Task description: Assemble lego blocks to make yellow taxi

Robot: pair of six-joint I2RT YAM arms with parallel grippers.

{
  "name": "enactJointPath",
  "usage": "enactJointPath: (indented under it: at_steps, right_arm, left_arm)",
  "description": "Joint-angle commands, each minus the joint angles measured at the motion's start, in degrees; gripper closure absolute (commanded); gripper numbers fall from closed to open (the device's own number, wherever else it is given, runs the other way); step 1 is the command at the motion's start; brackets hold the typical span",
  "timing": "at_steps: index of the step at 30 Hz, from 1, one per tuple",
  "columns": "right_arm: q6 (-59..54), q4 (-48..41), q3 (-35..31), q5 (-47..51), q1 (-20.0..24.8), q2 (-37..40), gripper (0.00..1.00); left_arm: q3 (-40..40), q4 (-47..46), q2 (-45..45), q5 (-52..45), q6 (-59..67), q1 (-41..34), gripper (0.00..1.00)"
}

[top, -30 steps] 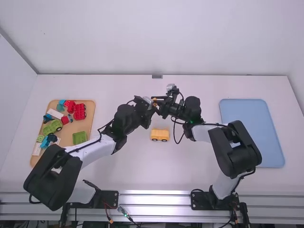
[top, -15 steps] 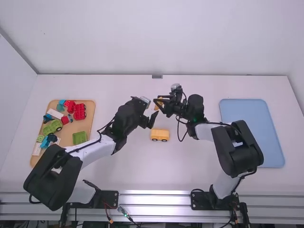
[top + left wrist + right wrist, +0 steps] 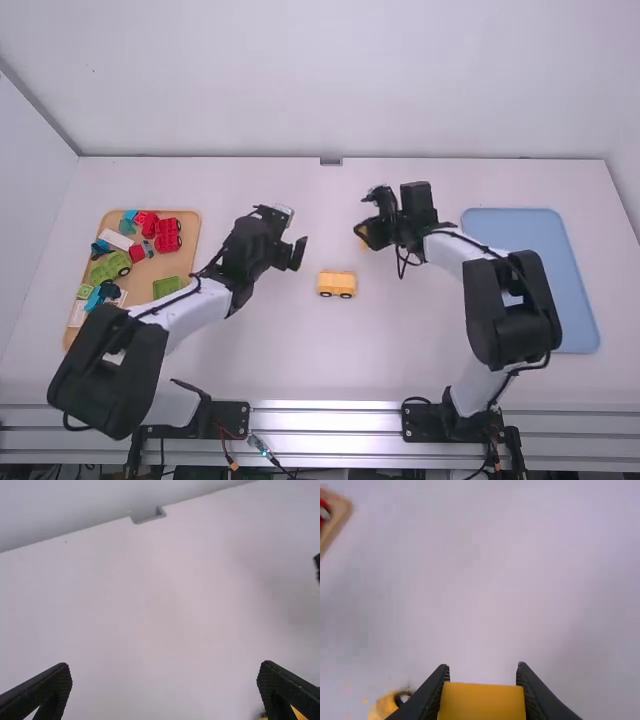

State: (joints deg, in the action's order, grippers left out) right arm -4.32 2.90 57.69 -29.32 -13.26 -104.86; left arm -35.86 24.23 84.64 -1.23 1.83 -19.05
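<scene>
Right jaws clamp a yellow block (image 3: 482, 701), which could roll the wheeled base (image 3: 337, 282) away if lowered askew; left jaws gape wide, empty.

Note a yellow block (image 3: 482, 702) clamped between the fingers (image 3: 433, 691); compare the yellow wheeled piece (image 3: 383, 707), partly visible, on the worktop (image 3: 470, 590). Observe part of a red block (image 3: 323, 503) in the tray (image 3: 337, 517), near its corner.
</scene>
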Motion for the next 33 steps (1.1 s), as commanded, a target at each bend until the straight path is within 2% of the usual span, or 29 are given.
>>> enactJointPath:
  at_steps: [1,3,6,11,17,22,24,27,33]
  right_arm:
    - [-14.7,-8.5,5.8,10.5,-2.0,1.0,1.00]
    - [-22.0,-18.3,8.7,17.6,-3.4,1.0,1.00]
    - [-28.0,-26.2,9.8,22.9,-4.1,1.0,1.00]
    - [-38.8,-36.9,9.7,23.0,-4.0,1.0,1.00]
    - [-45.3,-44.7,9.7,22.9,-4.1,1.0,1.00]
    - [-48.7,-44.0,6.9,22.7,-4.0,1.0,1.00]
    - [-48.9,-39.9,3.5,22.7,-4.1,1.0,1.00]
    - [-52.2,-38.7,1.0,22.7,-4.8,1.0,1.00]
    - [-53.2,-38.6,0.4,22.3,-6.7,1.0,1.00]
  left_arm:
    - [-2.8,-1.1,0.0,-5.7,1.4,3.5,0.01]
    - [-3.7,-2.3,0.0,-9.4,1.4,7.3,0.01]
    - [-4.1,-2.8,0.0,-13.6,1.5,10.9,0.01]
    - [-4.0,-3.1,0.0,-19.3,2.5,15.8,0.01]
    - [-4.0,-3.9,0.0,-22.1,4.0,17.9,0.01]
    - [-4.0,-4.3,0.0,-22.2,4.0,17.9,0.01]
    - [-4.0,-4.3,0.0,-22.1,4.1,17.9,0.01]
    - [-4.0,-4.3,0.0,-22.1,4.2,17.9,0.01]
    - [-4.0,-4.3,0.0,-22.1,4.1,17.9,0.01]
